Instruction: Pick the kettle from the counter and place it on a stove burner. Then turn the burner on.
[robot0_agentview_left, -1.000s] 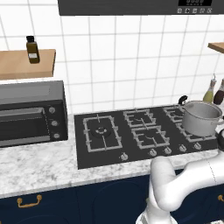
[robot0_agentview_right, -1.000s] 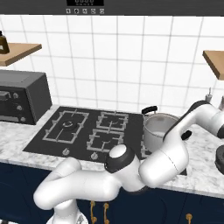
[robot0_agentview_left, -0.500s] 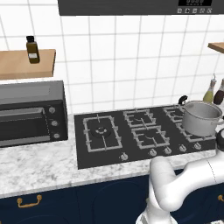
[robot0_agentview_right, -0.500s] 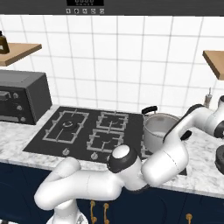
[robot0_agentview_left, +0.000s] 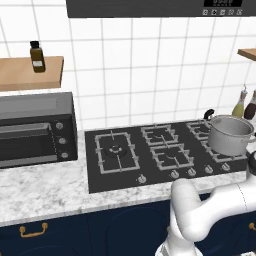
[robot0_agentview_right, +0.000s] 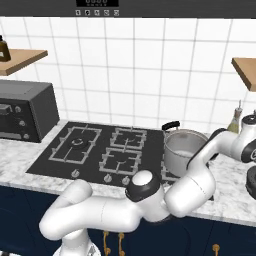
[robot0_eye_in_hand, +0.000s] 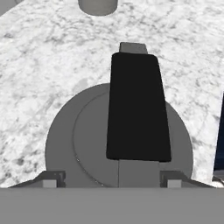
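Kettle (robot0_eye_in_hand: 87, 144) on marble counter (robot0_eye_in_hand: 39, 65) w/ white-tiled wall behind; jaws' state unclear.

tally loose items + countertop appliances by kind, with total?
Glass bottles: 3 (dark one on the wooden shelf, two behind the pot)
Shiny straight-sided steel pot: 1
Squat dark grey metal kettle with black handle: 1
Black-and-grey toaster oven: 1
Grey cylindrical container: 1
Total: 7

White arm stretched far right over its base, gripper (robot0_eye_in_hand: 112, 178) pointing down, fingertips (robot0_eye_in_hand: 51, 178) spread wide
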